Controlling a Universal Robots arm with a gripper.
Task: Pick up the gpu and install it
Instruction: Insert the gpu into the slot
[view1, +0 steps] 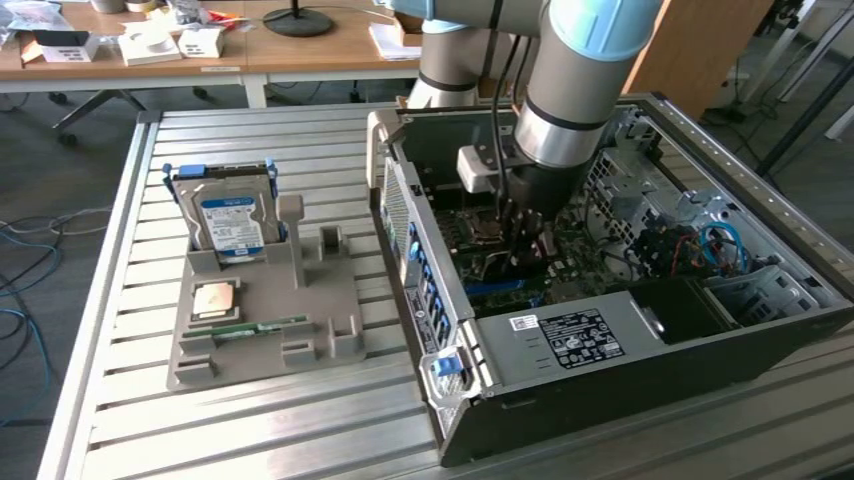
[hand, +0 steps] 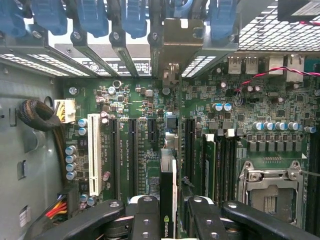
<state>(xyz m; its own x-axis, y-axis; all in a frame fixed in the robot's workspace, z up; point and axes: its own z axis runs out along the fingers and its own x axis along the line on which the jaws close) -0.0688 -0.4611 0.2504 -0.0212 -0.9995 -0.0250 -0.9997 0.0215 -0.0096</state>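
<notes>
The black two-finger tool (hand: 168, 220) is clenched on the thin green gpu card w/ black edge (hand: 168, 190), held edge-on, inside the open grey computer case (view1: 574, 345) on the slatted metal bench (view1: 267, 420). Little room: case walls and blue slot clips (hand: 132, 15) stand close. In the exterior view the arm hides the card; its fan side is hard to make out.

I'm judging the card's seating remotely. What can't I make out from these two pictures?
- Exterior view: the gpu is mostly hidden behind the arm and the gripper.
- Wrist view: the gpu shows edge-on between the gripper fingers; its lower end is cut off by the picture's edge.
- Whether its edge has entered a motherboard slot: cannot tell; the card hides the contact.
</notes>
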